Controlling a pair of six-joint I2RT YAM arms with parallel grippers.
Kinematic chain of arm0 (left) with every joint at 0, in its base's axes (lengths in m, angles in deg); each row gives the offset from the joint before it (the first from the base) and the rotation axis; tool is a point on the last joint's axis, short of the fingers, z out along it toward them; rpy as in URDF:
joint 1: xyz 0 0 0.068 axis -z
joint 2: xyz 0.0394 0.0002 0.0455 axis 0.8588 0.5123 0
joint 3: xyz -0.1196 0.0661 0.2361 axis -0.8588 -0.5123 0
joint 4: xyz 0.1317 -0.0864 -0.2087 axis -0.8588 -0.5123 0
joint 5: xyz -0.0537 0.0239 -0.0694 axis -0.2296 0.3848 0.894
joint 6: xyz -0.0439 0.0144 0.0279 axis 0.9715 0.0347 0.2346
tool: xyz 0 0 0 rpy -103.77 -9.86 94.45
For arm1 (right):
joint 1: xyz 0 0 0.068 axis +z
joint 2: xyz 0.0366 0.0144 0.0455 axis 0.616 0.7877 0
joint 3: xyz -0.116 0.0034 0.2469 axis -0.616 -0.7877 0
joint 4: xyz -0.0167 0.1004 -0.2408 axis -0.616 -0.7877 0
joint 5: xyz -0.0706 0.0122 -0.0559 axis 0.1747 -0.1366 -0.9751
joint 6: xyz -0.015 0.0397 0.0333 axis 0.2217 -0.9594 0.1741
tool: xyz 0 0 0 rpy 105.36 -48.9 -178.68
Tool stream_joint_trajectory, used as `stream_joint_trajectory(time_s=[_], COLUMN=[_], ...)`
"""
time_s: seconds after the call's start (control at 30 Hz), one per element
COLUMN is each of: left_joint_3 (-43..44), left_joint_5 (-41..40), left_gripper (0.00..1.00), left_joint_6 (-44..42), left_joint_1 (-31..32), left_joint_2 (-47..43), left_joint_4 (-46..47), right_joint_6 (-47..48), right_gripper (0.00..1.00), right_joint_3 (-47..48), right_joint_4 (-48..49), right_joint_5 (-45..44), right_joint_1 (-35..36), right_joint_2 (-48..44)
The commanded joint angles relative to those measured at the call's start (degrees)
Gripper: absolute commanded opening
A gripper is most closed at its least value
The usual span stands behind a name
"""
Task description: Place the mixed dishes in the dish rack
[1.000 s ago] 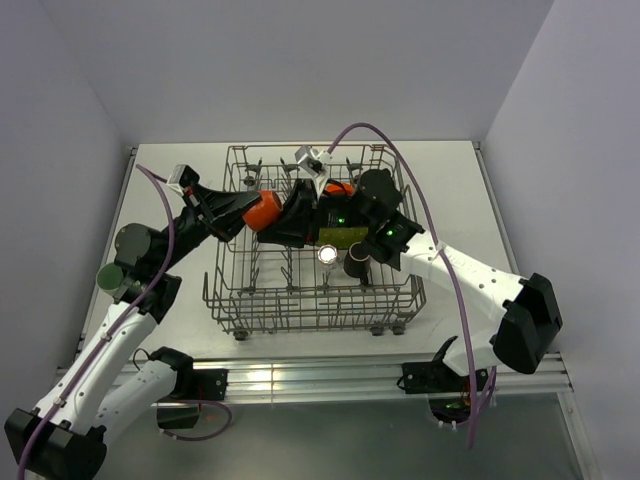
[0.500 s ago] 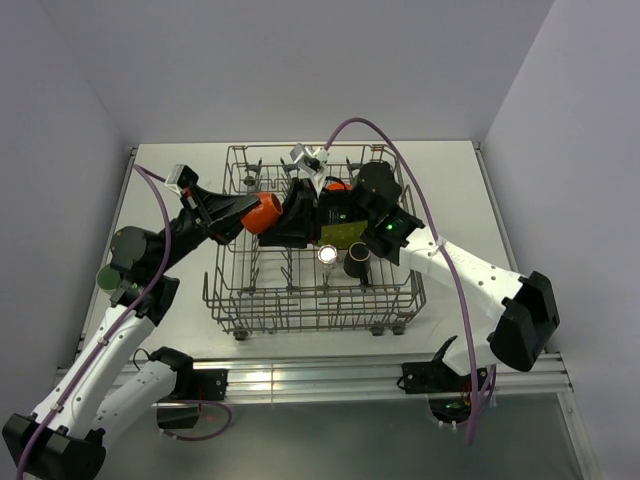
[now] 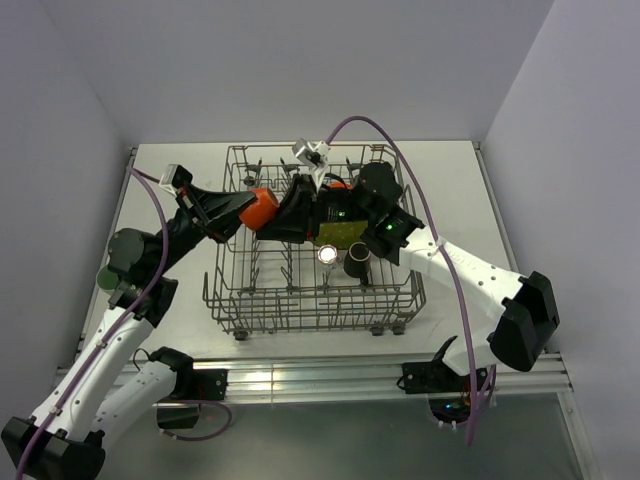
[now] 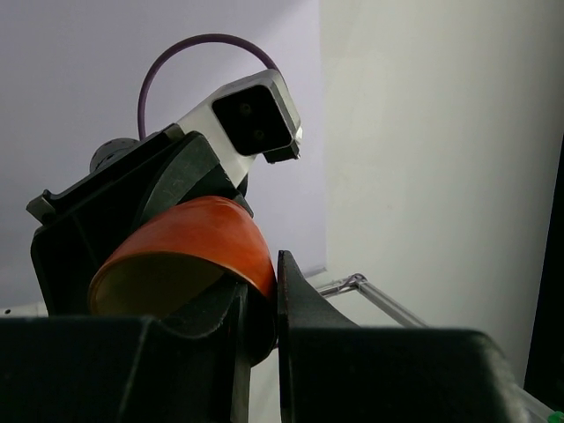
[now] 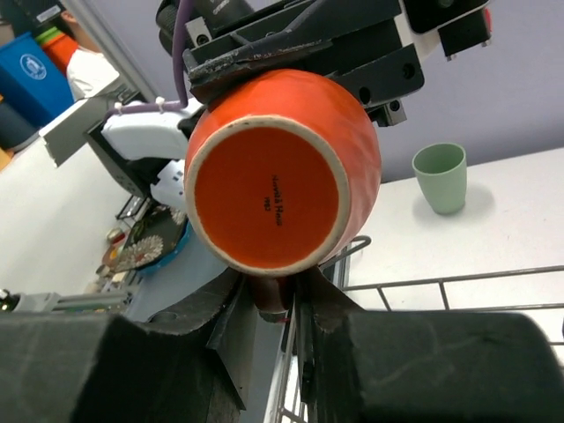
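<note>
Arms (image 3: 150, 262) stretched over dish rack (image 3: 310, 300); left gripper (image 4: 262, 284) clamps orange bowl (image 5: 282, 172) (right gripper (image 5: 282, 293): clamps it too).

Left arm (image 3: 120, 330): raised from the near-left base, reaching far and right.
Left hand (image 3: 243, 211): fingers clamped on the bowl (image 3: 264, 210) rim.
Right arm (image 3: 470, 278): bent, reaching far-left from the near-right base.
Right hand (image 3: 292, 216): points left, facing the left hand; fingers narrowly apart, clamped on the bowl.

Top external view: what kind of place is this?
Likely a robot lab test cell, not a kitchen: bare white walls box in a white table holding the dish rack.
</note>
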Motion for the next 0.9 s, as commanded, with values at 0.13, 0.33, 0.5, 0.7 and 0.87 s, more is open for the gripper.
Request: stream_joint_trajectory(time_s=[0.13, 0.33, 0.5, 0.7, 0.87], left_joint_3=[-3.73, -3.12, -0.67, 2.94, 8.91], left_joint_5=[2.18, 4.2, 4.89, 4.64, 2.18], left_gripper=[0.62, 0.99, 0.99, 0.99, 0.99], left_joint_6=[-0.6, -4.28, -10.43, -20.81, -28.89], left_joint_1=[0.33, 0.24, -2.04, -10.04, -12.86], left_joint_2=[-1.86, -1.68, -3.27, -6.6, -5.38], left_joint_4=[3.23, -1.07, -11.75, -28.47, -42.28], right_joint_6=[-2.91, -1.77, -1.24, 5.68, 9.38], right_gripper=[0.0, 0.0, 0.0, 0.0, 0.0], right_joint_3=[1.63, 0.23, -1.62, -3.2, -2.68], right_joint_4=[9.16, 7.68, 6.09, -5.23, -14.55], right_joint_5=[-4.89, -6.12, -6.91, -11.56, -16.21], right_joint_1=[0.69, 0.51, -1.24, -2.65, -3.53], right_joint_2=[-1.54, -2.77, -4.26, -7.86, -10.06])
